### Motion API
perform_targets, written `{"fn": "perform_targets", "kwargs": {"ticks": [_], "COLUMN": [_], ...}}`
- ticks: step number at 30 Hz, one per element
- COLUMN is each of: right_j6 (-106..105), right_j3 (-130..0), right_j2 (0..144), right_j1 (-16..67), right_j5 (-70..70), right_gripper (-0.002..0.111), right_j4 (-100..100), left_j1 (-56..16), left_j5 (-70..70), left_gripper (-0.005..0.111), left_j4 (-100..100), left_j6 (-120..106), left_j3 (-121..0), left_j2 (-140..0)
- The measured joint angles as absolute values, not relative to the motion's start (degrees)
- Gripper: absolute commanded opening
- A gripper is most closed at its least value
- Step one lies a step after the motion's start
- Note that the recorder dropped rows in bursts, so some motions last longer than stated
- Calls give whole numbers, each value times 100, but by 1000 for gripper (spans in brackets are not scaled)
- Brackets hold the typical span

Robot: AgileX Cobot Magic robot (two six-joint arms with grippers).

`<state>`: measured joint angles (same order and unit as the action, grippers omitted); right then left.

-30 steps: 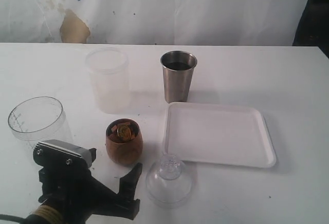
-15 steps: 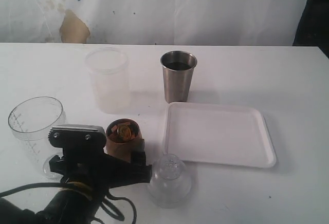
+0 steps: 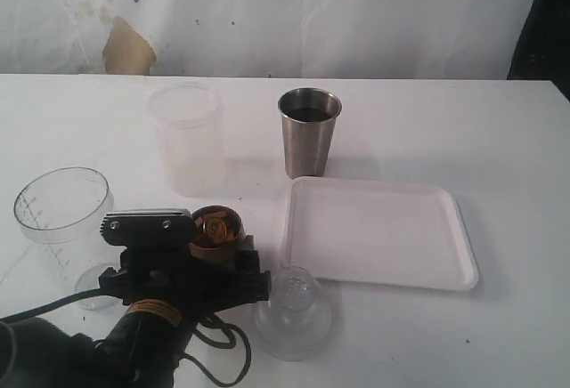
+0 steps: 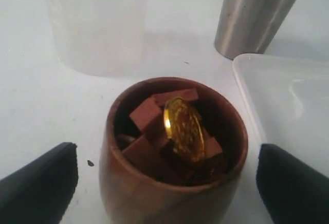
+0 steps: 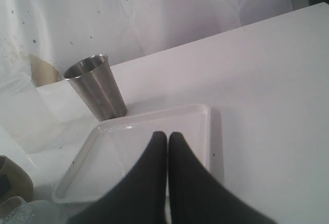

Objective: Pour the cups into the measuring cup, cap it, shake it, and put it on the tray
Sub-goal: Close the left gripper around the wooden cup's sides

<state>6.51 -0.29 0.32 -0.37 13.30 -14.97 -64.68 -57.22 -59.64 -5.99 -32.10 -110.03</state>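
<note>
The squat brown wooden cup (image 3: 216, 228) (image 4: 154, 193) stands to the left of the tray (image 3: 378, 232), holding brown blocks and a gold disc. My left gripper (image 3: 187, 281) (image 4: 167, 183) is open, one finger on each side of the cup, with gaps visible between fingers and wood. The clear measuring cup (image 3: 62, 214) with printed marks stands upright to the left of that gripper. The steel tumbler (image 3: 309, 134) (image 4: 257, 13) (image 5: 97, 88) stands behind the tray with dark contents. My right gripper (image 5: 167, 136) is shut and empty in front of the tray (image 5: 128, 152); it is outside the exterior view.
A frosted whitish plastic cup (image 3: 187, 139) (image 4: 97, 23) stands behind the wooden cup. A clear domed lid (image 3: 292, 312) lies on the table just right of the left gripper, near the tray's front left corner. The left arm's cable trails at the near edge.
The left gripper has advanced from the near table edge toward the wooden cup and now straddles it, still open. Nothing else has moved.
</note>
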Motion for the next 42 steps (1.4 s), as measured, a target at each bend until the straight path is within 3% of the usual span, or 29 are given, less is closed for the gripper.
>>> {"fn": "perform_targets", "kwargs": {"ticks": [30,42], "right_j6": [651,651], "right_j3": [-29,-29], "right_j2": [32,32], "right_j1": [-37,-37], "right_j5": [1330,1330], "right_gripper": [0,0], "right_j4": [-1508,-1508], "left_j1": [-6390,-5998], "left_j5": [-5295,-4429], "left_gripper": [89,89], "left_j4": [-6587,-6655], "left_j6": [-1530,-2015], "left_j3": [-3770,-4108], "left_j2": [-11141,-11141]}}
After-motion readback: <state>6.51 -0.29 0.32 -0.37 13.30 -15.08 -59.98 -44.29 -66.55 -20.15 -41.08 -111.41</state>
